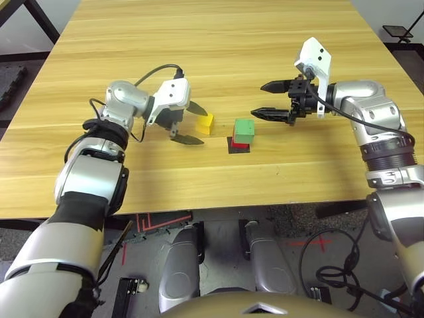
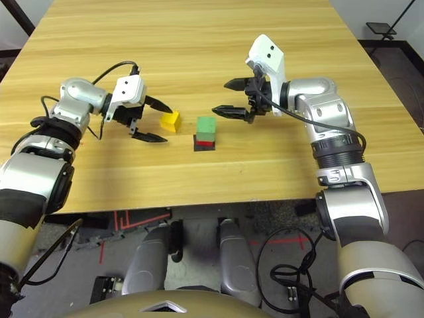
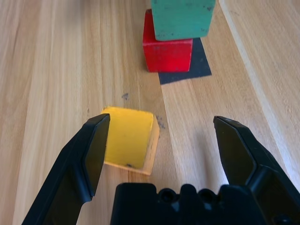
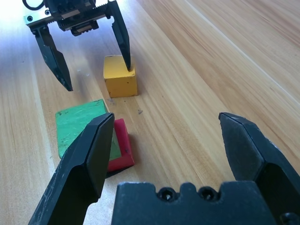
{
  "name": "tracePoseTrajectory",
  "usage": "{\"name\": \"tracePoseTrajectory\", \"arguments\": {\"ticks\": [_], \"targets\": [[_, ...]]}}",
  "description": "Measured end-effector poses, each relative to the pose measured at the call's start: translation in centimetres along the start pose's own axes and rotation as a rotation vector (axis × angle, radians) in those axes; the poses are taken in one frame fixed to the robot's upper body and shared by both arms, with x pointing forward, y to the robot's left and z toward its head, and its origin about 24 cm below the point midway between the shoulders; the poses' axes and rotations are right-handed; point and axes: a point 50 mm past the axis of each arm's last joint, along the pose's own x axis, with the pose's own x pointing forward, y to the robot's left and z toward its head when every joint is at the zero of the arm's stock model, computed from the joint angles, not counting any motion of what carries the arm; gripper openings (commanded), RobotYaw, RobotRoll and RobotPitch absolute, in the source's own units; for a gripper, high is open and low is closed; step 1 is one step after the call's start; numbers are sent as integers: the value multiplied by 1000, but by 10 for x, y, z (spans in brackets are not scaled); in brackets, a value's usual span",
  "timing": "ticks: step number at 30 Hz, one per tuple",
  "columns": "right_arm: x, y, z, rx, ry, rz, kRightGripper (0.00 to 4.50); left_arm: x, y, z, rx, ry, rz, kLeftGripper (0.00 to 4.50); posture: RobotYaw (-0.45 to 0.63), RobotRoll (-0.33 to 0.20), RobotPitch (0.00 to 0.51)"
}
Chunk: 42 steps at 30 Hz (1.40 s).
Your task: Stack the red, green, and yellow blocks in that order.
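one green block [image 1: 244, 130] atop red block [image 1: 240, 143]

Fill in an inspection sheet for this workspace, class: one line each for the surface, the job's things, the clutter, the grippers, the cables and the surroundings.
Surface: wooden table, with a flat black square patch under the stack.
Job's things: green block sits on the red block; yellow block lies alone on the table, apart from the stack.
Clutter: nothing seen.
Grippers: left gripper open, jaws either side of the yellow block, one finger close against it; right gripper open, beside the stack, holding nothing.
Cables: black cable loops over the left wrist; another runs along the right forearm.
Surroundings: floor beyond the table with dark furniture parts at the edges.
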Motion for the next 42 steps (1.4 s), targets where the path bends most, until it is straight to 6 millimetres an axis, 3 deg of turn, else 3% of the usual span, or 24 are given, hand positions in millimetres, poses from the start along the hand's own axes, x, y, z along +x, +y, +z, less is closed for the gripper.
{"name": "tracePoseTrajectory", "arguments": {"ticks": [13, 20, 31, 42], "targets": [[0, 0, -1, 2, 2, -1, 4500, 8, 4, 0, -22, -30, 80, 4492, 167, -7, 180], [0, 0, -1, 3, 1, 1, 4500, 6, 12, 11, 0, -71, 116, 4492, 177, -6, 181], [3, 1, -1, 7, -2, 8, 4500, 2, 9, 1, -25, -13, 130, 4492, 186, -3, 191], [3, 1, -1, 7, -4, 9, 4500, 2, 9, -14, -165, 17, 250, 4492, 184, -9, 191]]}}
